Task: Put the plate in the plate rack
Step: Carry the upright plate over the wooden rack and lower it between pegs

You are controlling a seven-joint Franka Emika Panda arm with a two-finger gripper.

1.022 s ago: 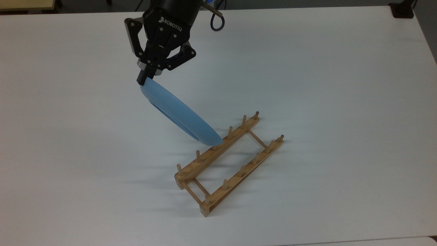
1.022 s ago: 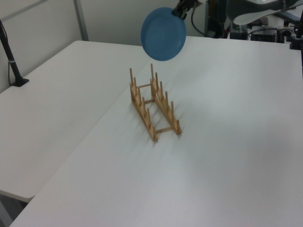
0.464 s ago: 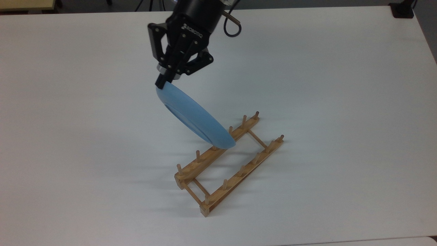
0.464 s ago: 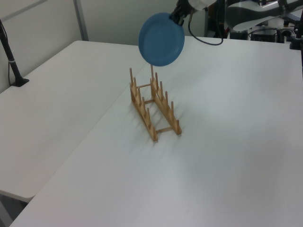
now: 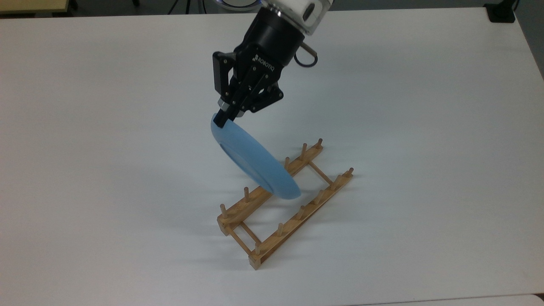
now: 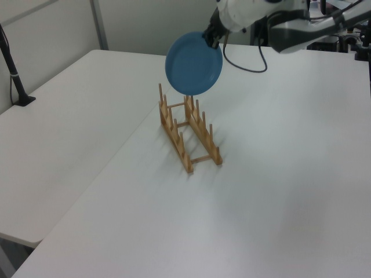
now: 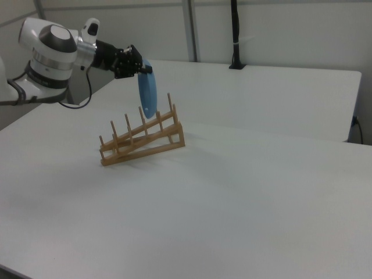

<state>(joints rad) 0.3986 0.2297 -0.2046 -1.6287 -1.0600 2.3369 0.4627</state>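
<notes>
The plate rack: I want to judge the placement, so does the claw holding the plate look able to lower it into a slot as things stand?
Probably yes. The claw grips the plate by its upper rim, on edge above the plate rack, whose slots stand empty. Exact alignment with a slot is hard to confirm.

The plate [image 5: 254, 163] covers part of the plate rack's [image 5: 284, 204] far rail in the top view (at least one peg is lost behind it). The arm [image 5: 297, 10] is cut off by the top view's upper edge, and by the right view's left edge.
</notes>
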